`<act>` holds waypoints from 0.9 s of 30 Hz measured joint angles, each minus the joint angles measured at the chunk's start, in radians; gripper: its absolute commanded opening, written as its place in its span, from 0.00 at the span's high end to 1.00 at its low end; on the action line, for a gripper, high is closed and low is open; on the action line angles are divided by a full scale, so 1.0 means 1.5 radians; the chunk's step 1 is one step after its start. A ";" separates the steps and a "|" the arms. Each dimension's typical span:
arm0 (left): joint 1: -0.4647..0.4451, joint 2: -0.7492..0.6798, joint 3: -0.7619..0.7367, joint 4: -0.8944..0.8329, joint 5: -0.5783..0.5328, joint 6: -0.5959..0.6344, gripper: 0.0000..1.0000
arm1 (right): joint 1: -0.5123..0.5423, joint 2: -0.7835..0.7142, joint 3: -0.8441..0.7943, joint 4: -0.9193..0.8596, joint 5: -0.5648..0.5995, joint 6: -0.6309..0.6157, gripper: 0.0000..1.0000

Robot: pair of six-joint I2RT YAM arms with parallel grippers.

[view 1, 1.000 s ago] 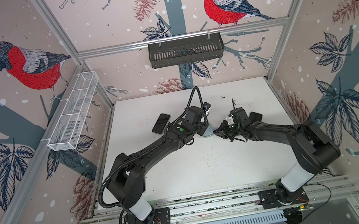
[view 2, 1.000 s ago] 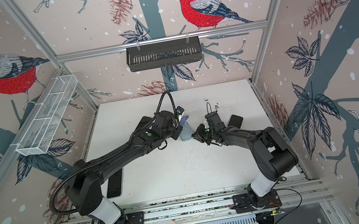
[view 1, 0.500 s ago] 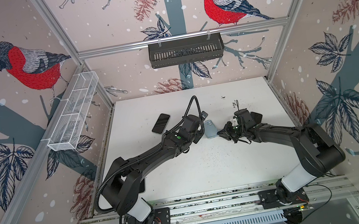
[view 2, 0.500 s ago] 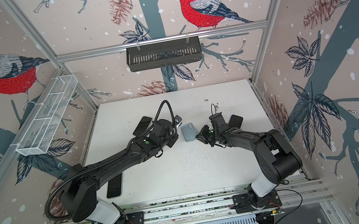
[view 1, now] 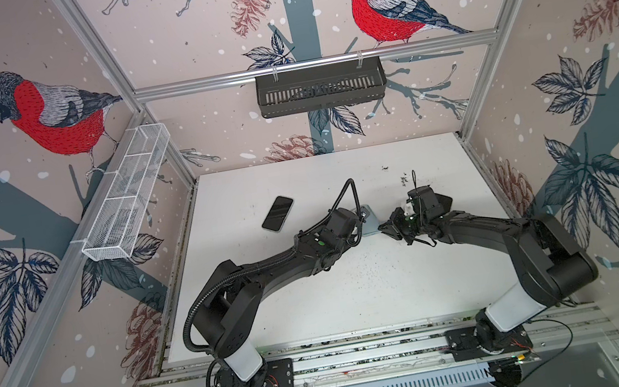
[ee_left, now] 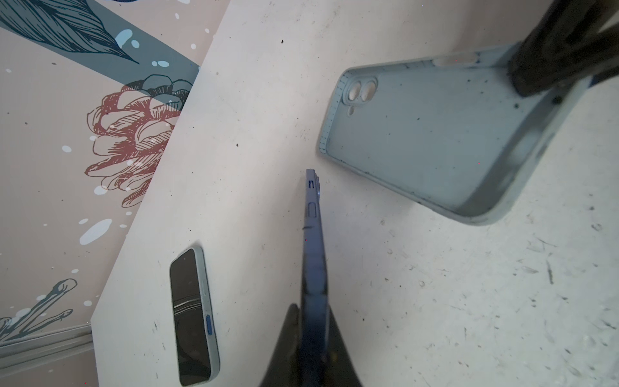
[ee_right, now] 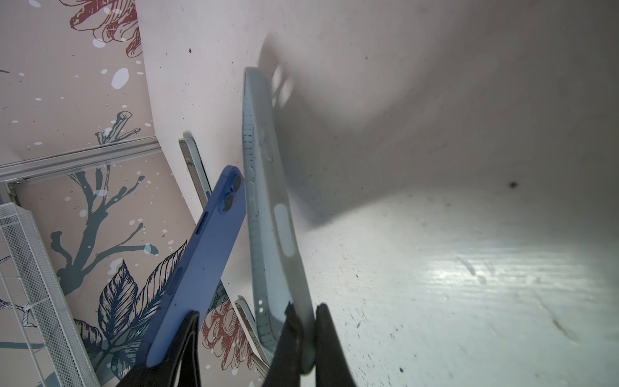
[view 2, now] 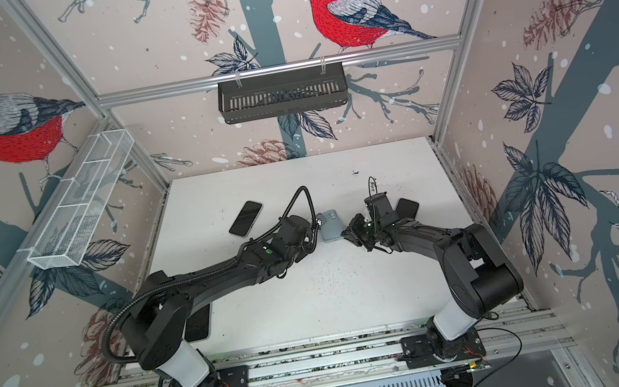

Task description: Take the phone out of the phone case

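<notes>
Evidently, the step: parting phone from case, judged all but finished.
Doing it well: draw the two straight apart with both grips firm until the phone is well clear, then lay each down flat.
Arms: both reached in from the near edge, elbows bowed outward, wrists meeting mid-table.
Left gripper (ee_left: 313, 335): jaws pinched on the blue phone (ee_left: 313, 234), held edge-on above the table (ee_left: 435, 301).
Right gripper (ee_right: 306, 321): jaws pinched on one rim of the pale blue case (ee_right: 268, 201), which was empty and just beside the phone, a gap between them.
Farther back: a spare dark phone (view 1: 277, 213) lay flat.
</notes>
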 measured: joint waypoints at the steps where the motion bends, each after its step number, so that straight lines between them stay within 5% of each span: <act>1: -0.002 0.005 -0.001 0.009 -0.006 0.004 1.00 | -0.001 0.003 0.003 0.000 0.000 -0.002 1.00; 9: -0.030 0.044 -0.010 0.071 -0.049 0.032 1.00 | -0.001 0.018 0.011 0.003 0.000 -0.002 1.00; 18: -0.042 0.075 -0.012 0.070 -0.038 0.012 0.72 | -0.003 0.019 0.002 0.007 0.000 -0.002 1.00; 27: -0.048 0.091 -0.013 0.056 -0.024 -0.024 0.67 | -0.003 0.018 -0.015 0.011 0.008 -0.002 1.00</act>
